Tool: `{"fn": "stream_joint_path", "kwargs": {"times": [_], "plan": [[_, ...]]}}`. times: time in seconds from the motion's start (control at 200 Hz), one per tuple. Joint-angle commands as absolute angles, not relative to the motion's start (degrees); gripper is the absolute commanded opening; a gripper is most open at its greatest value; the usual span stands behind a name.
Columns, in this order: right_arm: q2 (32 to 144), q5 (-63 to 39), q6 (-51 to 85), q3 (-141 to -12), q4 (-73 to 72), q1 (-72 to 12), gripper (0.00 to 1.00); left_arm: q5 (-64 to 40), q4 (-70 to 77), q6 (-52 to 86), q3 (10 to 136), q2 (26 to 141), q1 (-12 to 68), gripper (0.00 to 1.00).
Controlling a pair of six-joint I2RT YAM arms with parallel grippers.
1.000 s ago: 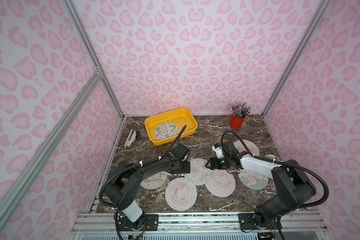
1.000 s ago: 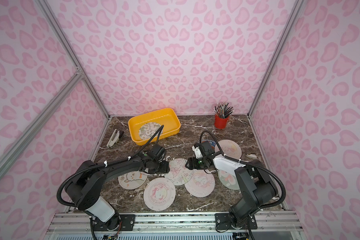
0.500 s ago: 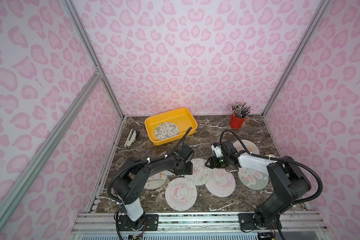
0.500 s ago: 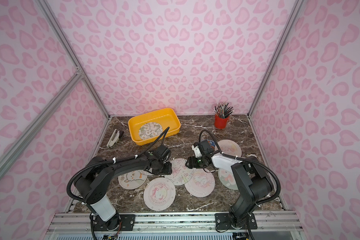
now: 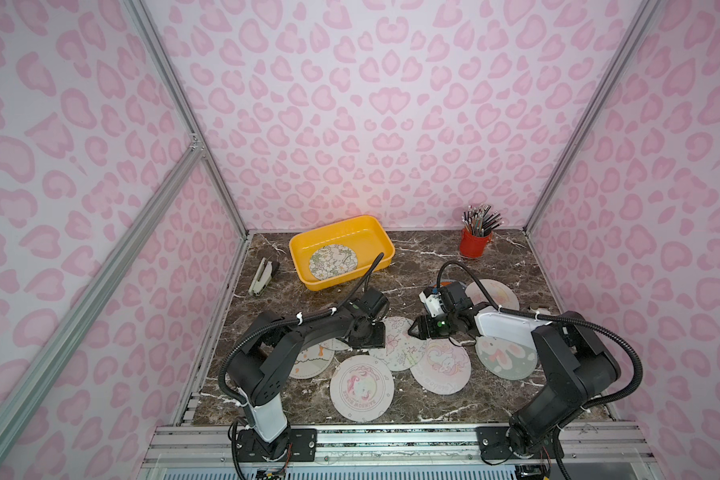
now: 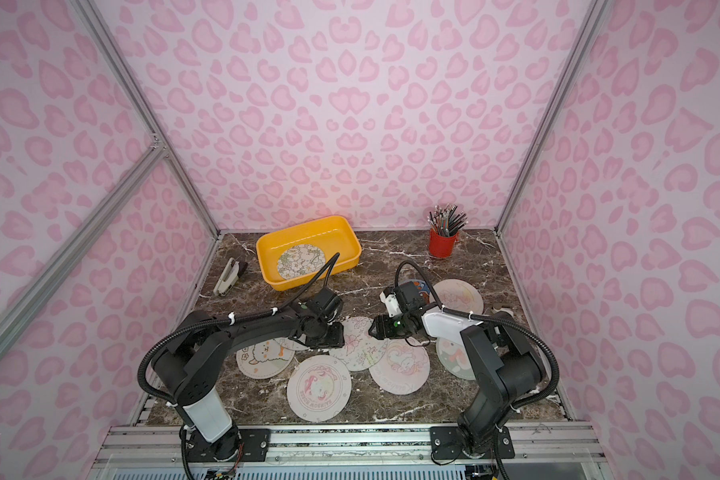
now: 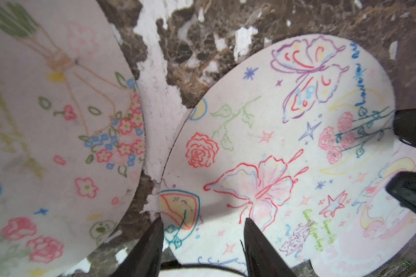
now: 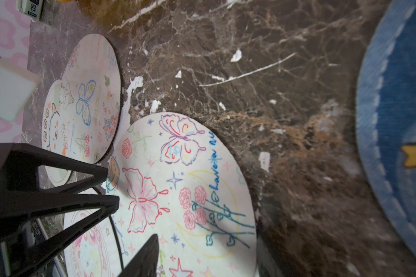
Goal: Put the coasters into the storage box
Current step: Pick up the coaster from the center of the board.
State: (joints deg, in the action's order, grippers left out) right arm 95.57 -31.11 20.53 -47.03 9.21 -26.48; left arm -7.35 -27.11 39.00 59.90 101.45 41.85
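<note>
Coasters (image 5: 360,388) lie scattered on the marble tabletop (image 5: 412,266); I see one floral coaster (image 5: 332,262) inside the storage box (image 5: 366,232). Left gripper (image 7: 203,239) and right gripper (image 5: 411,331) both stand spread at the butterfly coaster (image 7: 262,156), gripping nothing.

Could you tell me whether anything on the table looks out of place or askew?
Only mildly: the coasters near the front lie in a loose cluster, and the butterfly coaster and the unicorn coaster overlap. Only one floral coaster sits in the storage box. White patches on the table look like chipped or peeling surface.
</note>
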Motion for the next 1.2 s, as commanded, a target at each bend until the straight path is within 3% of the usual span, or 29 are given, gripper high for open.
{"fn": "stream_joint_path", "kwargs": {"times": [0.0, 0.305, 0.795, 0.96, 1.195], "plan": [[96.58, -30.94, 20.99, -46.45, 12.39, -26.71, 0.65, -9.60, -26.45, 39.39, 59.57, 102.74, 41.92, 0.55], [96.89, -31.09, 21.34, -47.02, 11.92, -26.79, 0.54, -9.69, -26.09, 39.50, 59.50, 102.75, 41.92, 0.54], [93.94, -30.61, 22.41, -50.54, 12.19, -26.75, 0.00, -7.18, -26.85, 39.55, 58.75, 98.39, 41.85, 0.57], [92.34, -31.51, 22.23, -53.87, 14.77, -27.23, 0.00, -5.14, -26.89, 39.66, 57.43, 92.58, 40.85, 0.64], [90.59, -32.66, 22.08, -62.95, 16.70, -28.25, 0.00, -3.08, -27.20, 38.60, 53.46, 84.95, 36.96, 0.83]]}}
